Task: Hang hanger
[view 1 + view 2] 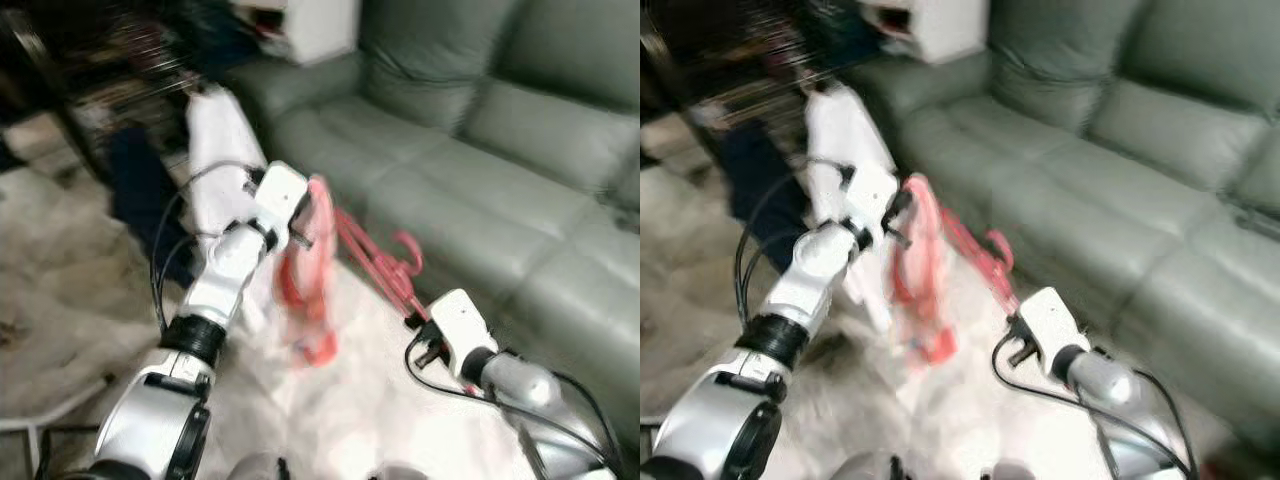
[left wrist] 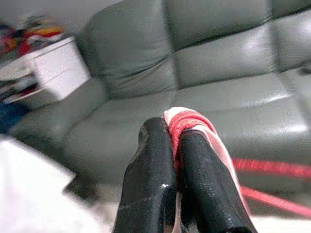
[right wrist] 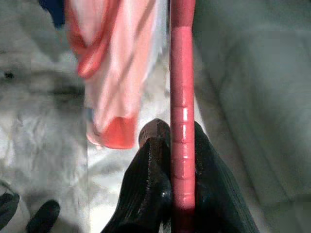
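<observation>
Left eye view: right hand grips the red hanger, left hand pinches the pink garment beside it.

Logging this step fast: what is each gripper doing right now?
Left gripper: shut on the pink-and-red garment.
Right gripper: shut on the red hanger, beside the grey sofa.

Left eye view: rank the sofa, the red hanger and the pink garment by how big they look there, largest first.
1. Sofa, by far.
2 and 3. Pink garment and red hanger: unsure, both blurred and overlapping.
</observation>
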You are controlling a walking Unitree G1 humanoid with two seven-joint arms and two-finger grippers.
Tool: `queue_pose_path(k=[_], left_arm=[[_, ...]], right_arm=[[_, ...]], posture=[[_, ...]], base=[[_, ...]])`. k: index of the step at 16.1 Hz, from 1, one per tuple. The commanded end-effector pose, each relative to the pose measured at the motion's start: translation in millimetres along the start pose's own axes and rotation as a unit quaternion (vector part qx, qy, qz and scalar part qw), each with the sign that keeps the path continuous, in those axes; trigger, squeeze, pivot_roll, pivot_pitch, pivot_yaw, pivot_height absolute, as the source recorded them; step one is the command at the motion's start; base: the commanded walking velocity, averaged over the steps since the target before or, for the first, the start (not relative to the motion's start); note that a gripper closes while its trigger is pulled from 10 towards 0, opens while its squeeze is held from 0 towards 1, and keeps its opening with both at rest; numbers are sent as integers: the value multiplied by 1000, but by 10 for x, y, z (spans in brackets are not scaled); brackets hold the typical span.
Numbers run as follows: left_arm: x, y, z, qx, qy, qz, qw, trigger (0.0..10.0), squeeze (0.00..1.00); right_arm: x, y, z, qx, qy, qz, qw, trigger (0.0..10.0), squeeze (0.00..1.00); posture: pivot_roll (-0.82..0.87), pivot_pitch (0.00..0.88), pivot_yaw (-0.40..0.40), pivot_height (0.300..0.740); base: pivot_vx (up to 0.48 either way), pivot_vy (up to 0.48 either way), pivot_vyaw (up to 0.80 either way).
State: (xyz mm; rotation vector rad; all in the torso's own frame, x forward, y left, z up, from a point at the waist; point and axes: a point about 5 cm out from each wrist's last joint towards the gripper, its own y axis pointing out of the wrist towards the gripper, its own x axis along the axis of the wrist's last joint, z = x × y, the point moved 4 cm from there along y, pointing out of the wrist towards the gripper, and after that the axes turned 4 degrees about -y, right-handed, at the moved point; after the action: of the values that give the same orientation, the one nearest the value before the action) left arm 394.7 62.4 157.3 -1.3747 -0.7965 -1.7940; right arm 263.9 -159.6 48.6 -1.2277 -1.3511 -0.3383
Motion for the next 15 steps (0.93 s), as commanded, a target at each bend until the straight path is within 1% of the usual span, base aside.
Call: queue_pose_path(k=[1,5,15], left_arm=[[-48,-74,76,2,-2,3,1000,10000,0],[-46,-82,45,-9,-13,-2,1000,10000,0],[-68,-101,-16,-25,-21,-2,999,10000,0]], right_arm=[[95,40,42,4,-2,-17,1000,10000,0],[89,40,79,8,-2,-17,1000,10000,0],[97,17,72,6,-9,-21,1000,10000,0]], posture=[[-74,25,71,740],[-78,22,72,740],[-84,28,68,740]], base=[[0,0,0],[0,0,0],[326,0,0]])
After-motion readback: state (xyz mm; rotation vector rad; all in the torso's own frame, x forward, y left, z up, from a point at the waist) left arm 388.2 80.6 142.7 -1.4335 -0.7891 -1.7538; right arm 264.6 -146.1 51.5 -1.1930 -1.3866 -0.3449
